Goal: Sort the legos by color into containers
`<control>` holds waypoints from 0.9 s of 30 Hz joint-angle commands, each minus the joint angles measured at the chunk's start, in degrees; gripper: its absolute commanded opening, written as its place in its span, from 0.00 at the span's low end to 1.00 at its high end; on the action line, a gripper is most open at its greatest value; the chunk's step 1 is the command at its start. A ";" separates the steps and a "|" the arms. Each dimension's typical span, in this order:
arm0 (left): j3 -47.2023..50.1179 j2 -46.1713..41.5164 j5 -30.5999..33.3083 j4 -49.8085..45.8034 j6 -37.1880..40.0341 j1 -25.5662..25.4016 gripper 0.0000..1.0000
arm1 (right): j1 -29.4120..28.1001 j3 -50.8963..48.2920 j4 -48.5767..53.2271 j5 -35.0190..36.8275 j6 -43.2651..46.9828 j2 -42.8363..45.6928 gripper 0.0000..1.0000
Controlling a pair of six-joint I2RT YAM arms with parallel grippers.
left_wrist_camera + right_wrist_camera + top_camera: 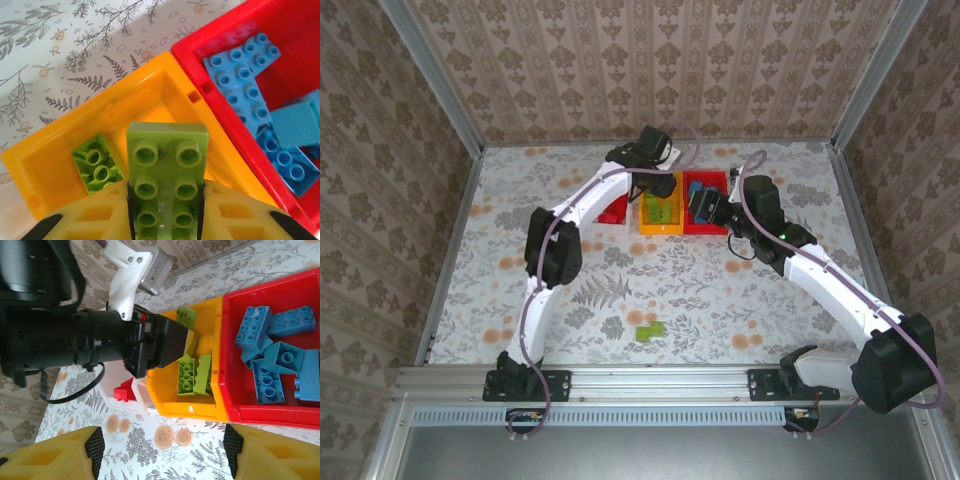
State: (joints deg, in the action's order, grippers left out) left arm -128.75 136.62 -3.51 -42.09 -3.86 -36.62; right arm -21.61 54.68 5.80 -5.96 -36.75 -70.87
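table (720,290): floral-fern print
walls (650,70): damask wallpaper
stray lime brick (649,330): near front edge
left pincer (166,189): clamped on lime lego (167,145) over yellow-orange bin (125,105)
right pincer (164,444): apart, empty

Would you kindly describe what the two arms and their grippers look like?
Both the left arm and right arm have white links, bulky black joints and a mauve cable looped alongside. The left gripper and right gripper have yellow fingers with triangular cut-outs and black pads.
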 commanded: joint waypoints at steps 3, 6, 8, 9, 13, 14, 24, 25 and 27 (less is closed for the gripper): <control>-4.03 3.94 1.08 -2.91 -5.75 1.26 0.33 | 0.42 0.48 -0.74 -1.09 -1.92 0.34 0.67; -4.23 4.93 0.67 -2.88 -6.16 1.55 0.38 | 0.41 -0.05 -0.89 -1.91 -2.35 0.47 0.67; -4.15 5.16 0.34 -3.11 -6.38 1.56 0.46 | 0.41 -0.23 -0.45 -2.13 -2.23 0.55 0.68; -4.14 5.12 0.13 -3.14 -6.51 1.55 0.50 | 0.42 -0.29 -0.30 -2.29 -2.11 0.68 0.68; -3.88 3.97 -0.27 -3.18 -7.12 1.47 0.55 | 0.42 -0.48 0.34 -2.81 -1.54 0.91 0.68; -3.88 3.34 -0.44 -3.09 -7.22 1.51 0.56 | 0.38 -0.55 0.64 -2.92 -1.27 1.00 0.68; 5.66 -11.64 1.35 2.01 -11.70 0.76 0.53 | -2.72 -3.73 6.22 -3.42 11.45 5.09 0.68; 8.32 -14.17 1.70 2.90 -12.82 0.76 0.53 | -4.22 -4.64 7.18 -3.19 14.71 5.70 0.68; 13.59 -19.23 2.06 4.80 -14.46 0.67 0.53 | -7.40 -6.29 8.56 -3.73 20.32 7.13 0.68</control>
State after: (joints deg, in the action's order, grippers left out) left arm -118.76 125.60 -2.76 -40.53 -14.59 -35.66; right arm -25.82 50.50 10.11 -8.16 -26.68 -66.19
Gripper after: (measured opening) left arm 0.532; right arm 0.680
